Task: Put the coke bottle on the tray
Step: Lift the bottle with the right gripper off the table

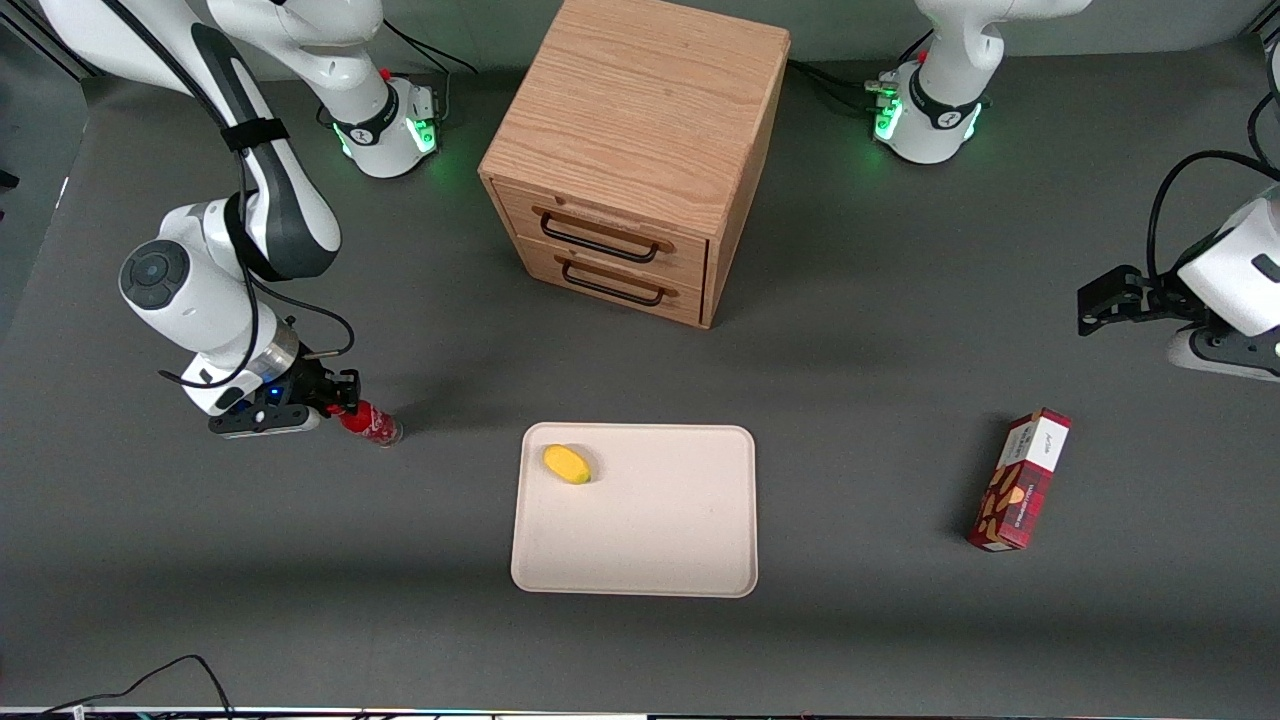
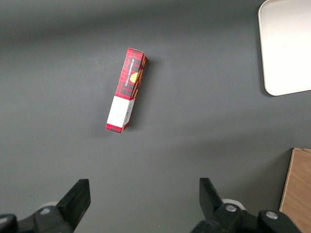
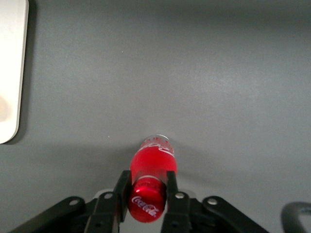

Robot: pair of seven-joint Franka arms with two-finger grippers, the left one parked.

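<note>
The coke bottle (image 1: 372, 423) (image 3: 152, 167) is small and red with white lettering and a clear base. It stands upright at the working arm's end of the table. My right gripper (image 1: 340, 408) (image 3: 146, 187) is closing on the coke bottle's red cap end, one black finger at each side. The cream-beige tray (image 1: 650, 530) (image 3: 10, 73) lies flat beside it, about a hand's width away, toward the table's middle.
A yellow fruit-like piece (image 1: 567, 464) rests on the tray. A wooden two-drawer cabinet (image 1: 635, 150) stands farther from the front camera than the tray. A tall red patterned carton (image 1: 1020, 480) (image 2: 126, 90) lies toward the parked arm's end.
</note>
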